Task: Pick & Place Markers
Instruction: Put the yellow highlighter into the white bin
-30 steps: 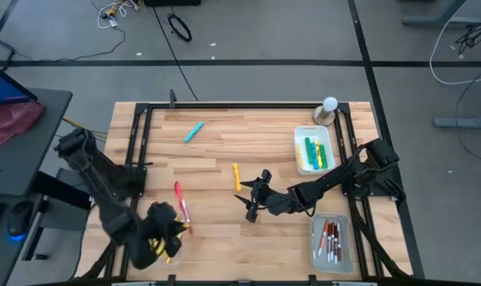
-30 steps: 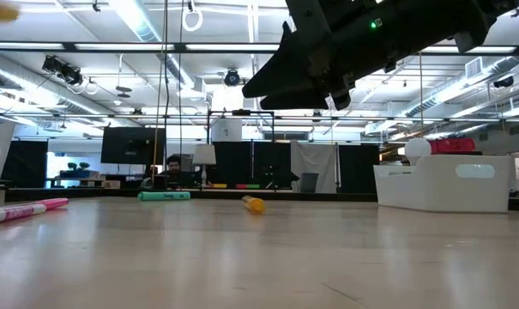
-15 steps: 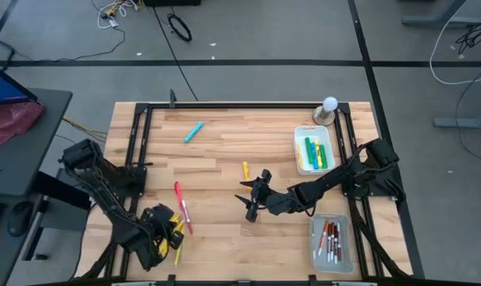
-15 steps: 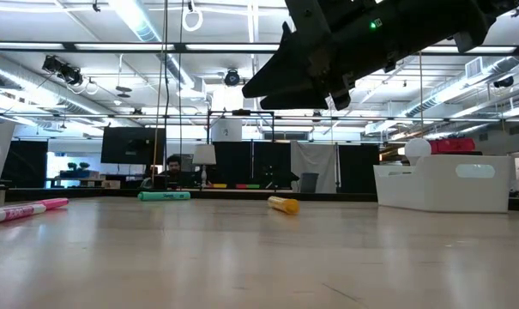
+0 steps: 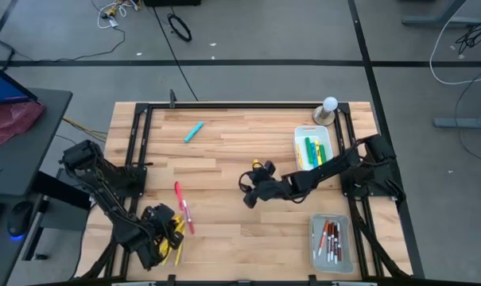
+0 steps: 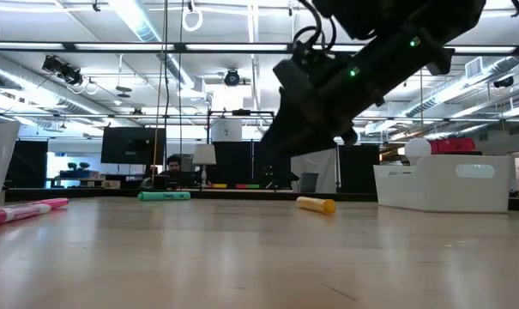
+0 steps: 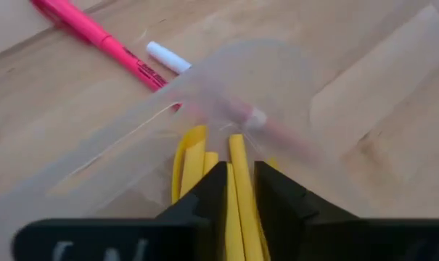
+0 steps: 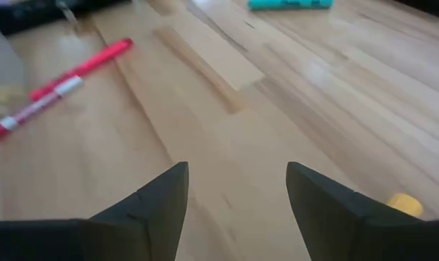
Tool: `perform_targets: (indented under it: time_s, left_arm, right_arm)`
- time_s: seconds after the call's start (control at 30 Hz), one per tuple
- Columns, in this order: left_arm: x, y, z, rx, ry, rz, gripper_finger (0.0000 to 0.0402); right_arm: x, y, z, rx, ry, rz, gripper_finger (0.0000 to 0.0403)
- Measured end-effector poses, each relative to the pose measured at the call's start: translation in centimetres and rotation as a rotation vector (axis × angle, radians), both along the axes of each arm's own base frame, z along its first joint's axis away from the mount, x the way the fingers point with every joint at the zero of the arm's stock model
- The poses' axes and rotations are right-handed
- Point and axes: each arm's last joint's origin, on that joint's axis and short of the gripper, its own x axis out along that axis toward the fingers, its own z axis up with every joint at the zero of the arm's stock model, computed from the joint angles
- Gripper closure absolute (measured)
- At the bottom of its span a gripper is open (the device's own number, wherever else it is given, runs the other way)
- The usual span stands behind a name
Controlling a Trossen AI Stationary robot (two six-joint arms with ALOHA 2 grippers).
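Left gripper [image 5: 162,238] is hanging in the lower left of the high view, over a clear tray [image 5: 175,230] at the table's near edge. In its wrist view it is straddling one yellow marker [image 7: 237,217] lying among other yellow markers [image 7: 190,163] inside that tray; whether it is clamping this marker or sitting slack around it, I cannot tell. Beyond the tray rim a pink marker [image 7: 96,32] and a white marker [image 7: 168,56] are lying on the wood.

Right gripper [image 5: 252,191] is reaching into the centre of the high view, its jaws standing wide apart and holding nothing. A loose yellow marker [image 5: 257,165] is lying on the wooden table [image 5: 224,238] just beside it, toward the top of the frame; the low view is showing it flat on the boards [image 6: 316,204], right of centre, below the dark arm. Two red-pink markers [image 5: 180,208] are lying side by side left of centre, and a light blue marker [image 5: 194,132] is resting well apart in the upper left.

At the right, a white bin [image 5: 313,168] is holding green and yellow markers [image 5: 313,149], and a clear tray [image 5: 316,238] in the lower right is holding white markers [image 5: 330,242] with dark or red caps.
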Motion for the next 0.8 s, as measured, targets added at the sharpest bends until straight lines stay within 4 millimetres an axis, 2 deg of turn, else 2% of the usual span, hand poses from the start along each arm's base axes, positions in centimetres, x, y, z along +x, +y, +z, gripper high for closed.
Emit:
perform_targets:
  time_s: [0.13,0.3,0.43,0.63,0.8]
  left_arm:
    - [-0.1,0.0,0.9,-0.036,0.013,-0.052,0.0293]
    - [0.0,-0.3,3.3,-0.043,-0.011,-0.19,0.027]
    - [0.7,-0.5,5.3,0.127,-0.148,-0.315,0.0267]
    - [1.7,0.3,6.4,0.547,-0.416,-0.286,0.0273]
    - [2.7,1.6,6.4,0.67,-0.462,-0.196,0.0275]
  right_arm:
    - [-0.3,-0.9,0.1,0.0,0.056,-0.006,0.0167]
    - [-1.7,-2.0,2.1,-0.005,0.109,-0.036,0.0167]
    - [-2.9,-3.1,3.3,0.036,0.15,-0.111,0.0167]
    - [-4.4,-4.7,1.6,0.124,0.292,-0.309,0.0167]
    - [-5.3,-6.2,-0.3,0.16,0.407,-0.461,0.0167]
